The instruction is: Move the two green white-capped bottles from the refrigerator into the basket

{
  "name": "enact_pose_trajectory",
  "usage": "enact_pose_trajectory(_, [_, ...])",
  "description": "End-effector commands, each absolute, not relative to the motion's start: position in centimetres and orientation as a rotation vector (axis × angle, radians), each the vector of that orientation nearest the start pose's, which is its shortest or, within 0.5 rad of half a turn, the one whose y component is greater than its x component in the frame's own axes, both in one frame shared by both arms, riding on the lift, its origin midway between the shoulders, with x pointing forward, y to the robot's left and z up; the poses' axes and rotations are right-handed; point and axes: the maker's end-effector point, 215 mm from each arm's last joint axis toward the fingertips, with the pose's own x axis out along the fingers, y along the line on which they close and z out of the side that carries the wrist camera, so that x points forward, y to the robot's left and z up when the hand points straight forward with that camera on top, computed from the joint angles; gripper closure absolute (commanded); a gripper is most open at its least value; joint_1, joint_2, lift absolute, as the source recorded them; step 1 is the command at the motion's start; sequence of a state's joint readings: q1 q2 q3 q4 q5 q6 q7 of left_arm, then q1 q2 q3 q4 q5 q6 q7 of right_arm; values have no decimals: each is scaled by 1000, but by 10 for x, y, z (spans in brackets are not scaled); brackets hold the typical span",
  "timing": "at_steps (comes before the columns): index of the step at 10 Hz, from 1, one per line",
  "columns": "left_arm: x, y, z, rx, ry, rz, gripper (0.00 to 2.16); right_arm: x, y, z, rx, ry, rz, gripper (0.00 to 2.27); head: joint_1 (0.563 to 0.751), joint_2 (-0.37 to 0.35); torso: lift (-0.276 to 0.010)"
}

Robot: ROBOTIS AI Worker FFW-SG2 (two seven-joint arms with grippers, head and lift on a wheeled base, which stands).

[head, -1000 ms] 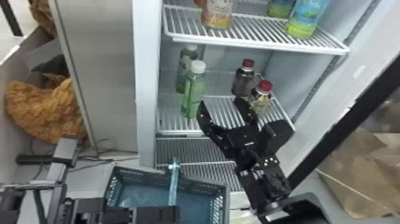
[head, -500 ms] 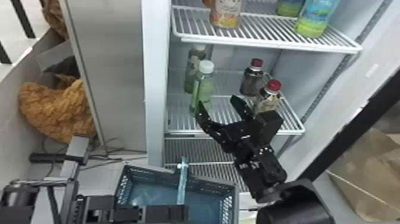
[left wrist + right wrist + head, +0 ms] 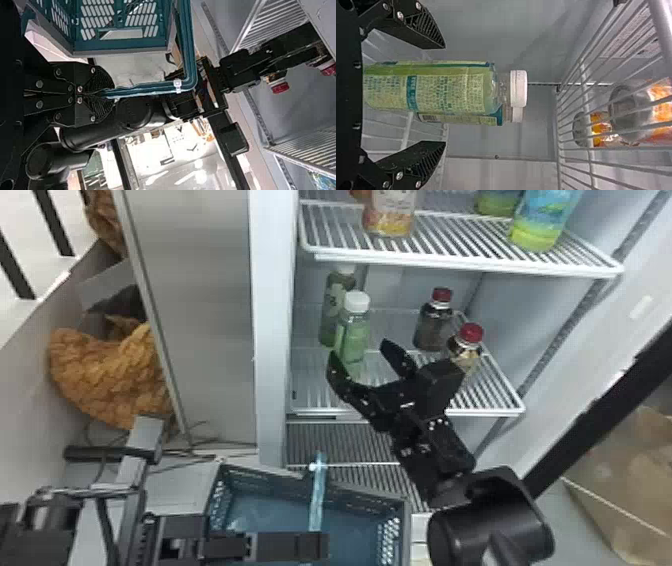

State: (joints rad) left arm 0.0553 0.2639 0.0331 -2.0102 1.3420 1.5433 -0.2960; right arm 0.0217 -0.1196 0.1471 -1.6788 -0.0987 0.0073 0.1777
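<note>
The right gripper (image 3: 359, 349) is at the middle shelf (image 3: 492, 413) of the refrigerator (image 3: 272, 340), its jaws released and spread wide. In the right wrist view the nearer green bottle (image 3: 353, 340) stands between the two fingers, with a gap on either side. The farther green bottle (image 3: 336, 302) stands just behind it, slightly to the left; both are upright and white-capped. The nearer one's label is pale yellow-green, packed with small lines of dark characters and crossed by a blue-green band; on the farther one's label part of a barcode shows.

The left gripper (image 3: 324, 546) is lower, near and to the left, its jaws clenched on the blue-green handle (image 3: 318, 500) of the basket (image 3: 350, 486). The basket sits low in front of the refrigerator, nearer than the shelf that bears both green bottles.

To the right on that same shelf are two dark-bodied bottles with red caps, one farther (image 3: 434, 330) and one nearer (image 3: 464, 349). On the upper shelf (image 3: 450, 264), a bottle with an orange and pale label (image 3: 390, 217) stands at left and a blue-and-green bottle (image 3: 545, 220) at right. A bumpy orange-brown object (image 3: 107, 375) lies at the far left, outside the refrigerator.
</note>
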Motion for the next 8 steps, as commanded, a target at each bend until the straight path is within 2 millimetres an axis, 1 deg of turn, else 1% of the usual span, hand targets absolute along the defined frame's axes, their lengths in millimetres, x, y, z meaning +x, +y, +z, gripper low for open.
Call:
enact_pose_trajectory(1, [290, 7, -315, -769, 1015, -1246, 1161, 585, -135, -305, -23, -68, 340, 225, 695, -168, -263])
enact_pose_trajectory(3, [291, 7, -314, -771, 1011, -1244, 1161, 592, -131, -307, -18, -65, 344, 297, 695, -162, -263])
enact_pose_trajectory(4, [291, 8, -315, -772, 1015, -1243, 1161, 597, -129, -308, -22, -66, 350, 403, 695, -159, -263])
enact_pose_trajectory(5, [291, 7, -315, -772, 1014, -1244, 1161, 601, -126, -305, -25, -70, 358, 598, 695, -158, -263])
enact_pose_trajectory(6, [290, 7, -315, -772, 1013, -1243, 1161, 601, -125, -306, -23, -70, 358, 731, 695, -152, -263])
enact_pose_trajectory(7, [289, 8, -315, -775, 1016, -1243, 1161, 600, -124, -304, -21, -73, 362, 774, 695, -149, -263])
enact_pose_trajectory(8, [290, 8, -315, -776, 1012, -1241, 1161, 598, -124, -298, -18, -90, 363, 889, 695, -147, -263])
